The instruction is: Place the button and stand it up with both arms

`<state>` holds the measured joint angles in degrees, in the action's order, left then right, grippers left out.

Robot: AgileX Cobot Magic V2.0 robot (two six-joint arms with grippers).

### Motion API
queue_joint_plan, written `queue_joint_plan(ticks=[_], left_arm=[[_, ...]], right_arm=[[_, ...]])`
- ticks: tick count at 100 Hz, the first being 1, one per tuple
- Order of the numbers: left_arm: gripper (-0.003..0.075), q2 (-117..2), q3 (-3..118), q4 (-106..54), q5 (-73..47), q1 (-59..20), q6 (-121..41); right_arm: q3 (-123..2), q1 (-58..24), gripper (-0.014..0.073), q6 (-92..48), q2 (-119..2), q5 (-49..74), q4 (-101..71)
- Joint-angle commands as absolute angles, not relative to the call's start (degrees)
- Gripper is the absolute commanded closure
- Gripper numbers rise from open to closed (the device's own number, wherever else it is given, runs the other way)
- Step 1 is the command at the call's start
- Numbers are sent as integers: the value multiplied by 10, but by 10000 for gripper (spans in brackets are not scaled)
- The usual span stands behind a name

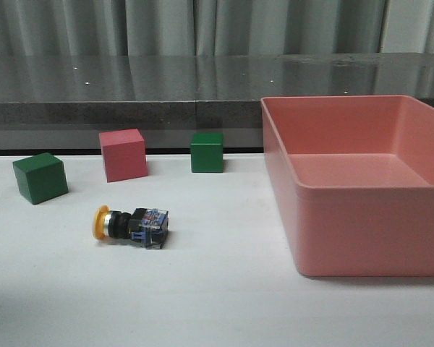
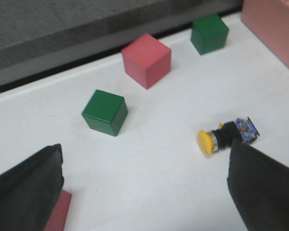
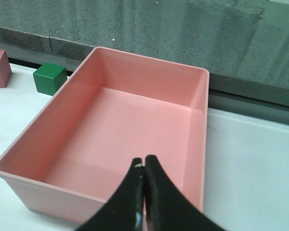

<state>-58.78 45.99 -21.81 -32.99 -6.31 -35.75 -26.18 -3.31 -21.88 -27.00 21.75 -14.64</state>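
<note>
Button [image 1: 131, 225] lies on its side on white table [image 1: 217, 303], left of pink bin [image 1: 362, 188]. Grey curtain [image 1: 202, 25] behind. Left gripper [image 2: 144, 187] spread wide, empty; right gripper [image 3: 143, 192] closed, empty.

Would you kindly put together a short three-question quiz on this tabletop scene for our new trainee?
1. True or false: the button is standing upright on its base.
2. Multiple choice: which cube sits nearest the pink bin? A) the left green cube B) the pink cube C) the right green cube
3. Short answer: how do the fingers of the left gripper and of the right gripper differ?

Key
1. False; it lies on its side, yellow cap pointing left in the front view.
2. C.
3. The left fingers are spread wide apart; the right fingers are pressed together, holding nothing, above the bin.
</note>
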Motion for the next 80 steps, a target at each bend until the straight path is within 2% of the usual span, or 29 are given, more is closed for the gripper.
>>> queue_joint_plan(ticks=[1, 19, 27, 49, 80], left_arm=[[63, -644, 497, -297, -340, -61, -476], [63, -793, 578, -460, -514, -61, -755], [63, -847, 613, -510, -548, -61, -851], [65, -945, 695, -515, -552, -61, -864], [65, -973, 702, -593, -594, -61, -864]], right_arm=[[-276, -31, 655, -219, -271, 187, -153], [-276, -31, 655, -219, -271, 201, -153], [-276, -31, 655, -219, -271, 204, -153], [-276, -31, 655, -219, -271, 205, -153], [-276, -31, 655, -219, -271, 205, -153]])
